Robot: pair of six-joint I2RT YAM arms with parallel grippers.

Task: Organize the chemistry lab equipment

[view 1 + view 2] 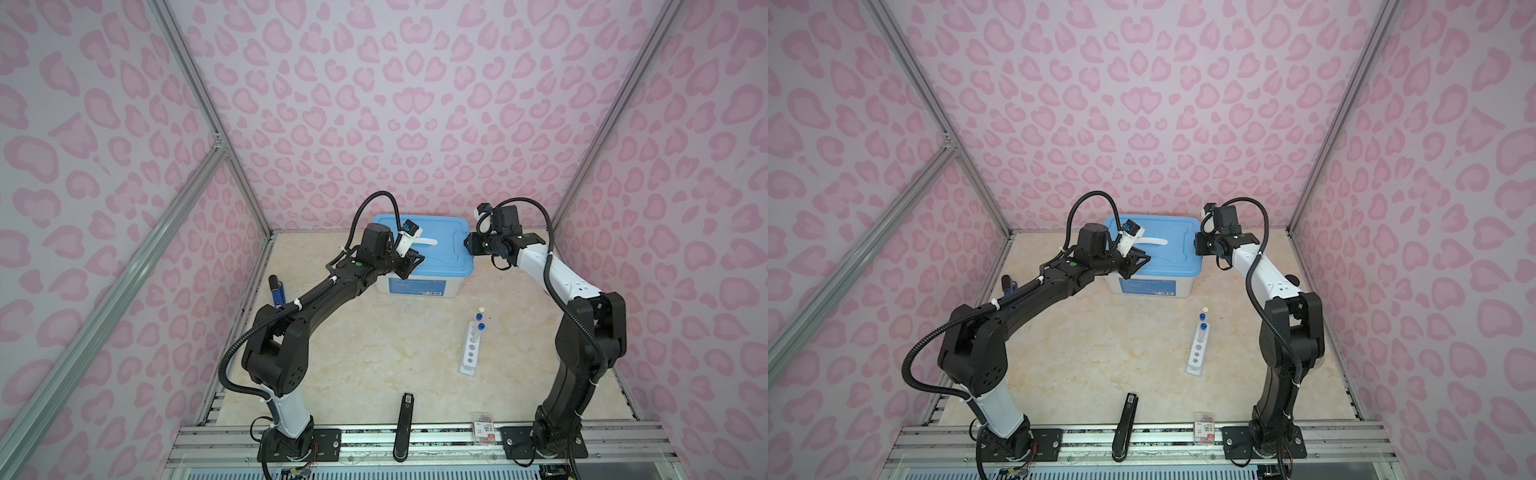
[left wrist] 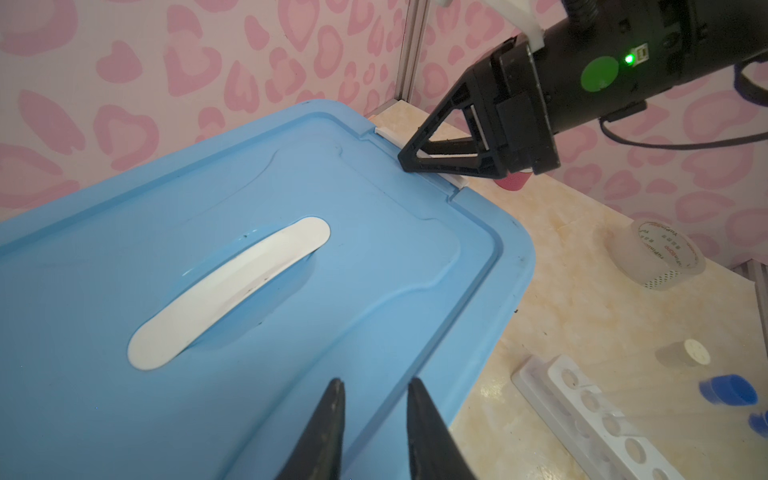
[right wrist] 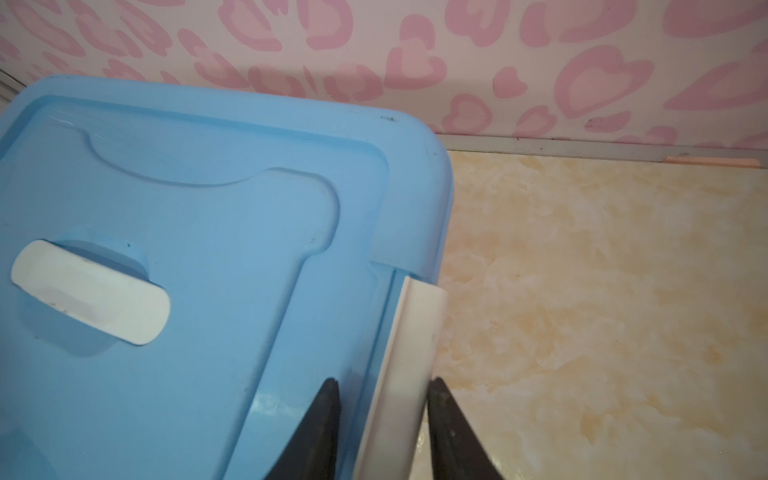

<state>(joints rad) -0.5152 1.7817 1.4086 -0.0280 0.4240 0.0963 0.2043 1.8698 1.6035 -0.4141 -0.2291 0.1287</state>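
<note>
R fingers (image 3: 451, 432), part-open, straddle white latch (image 3: 415, 332) (axis 12–6) at 3 o'clock of blue lid (image 3: 216, 199); L fingers (image 2: 328, 432) part-open, empty.

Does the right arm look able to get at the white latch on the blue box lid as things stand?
Probably yes. In the right wrist view the right tool stands with open jaws on either side of the white latch at the edge of the blue lid, and nothing blocks it.
</note>
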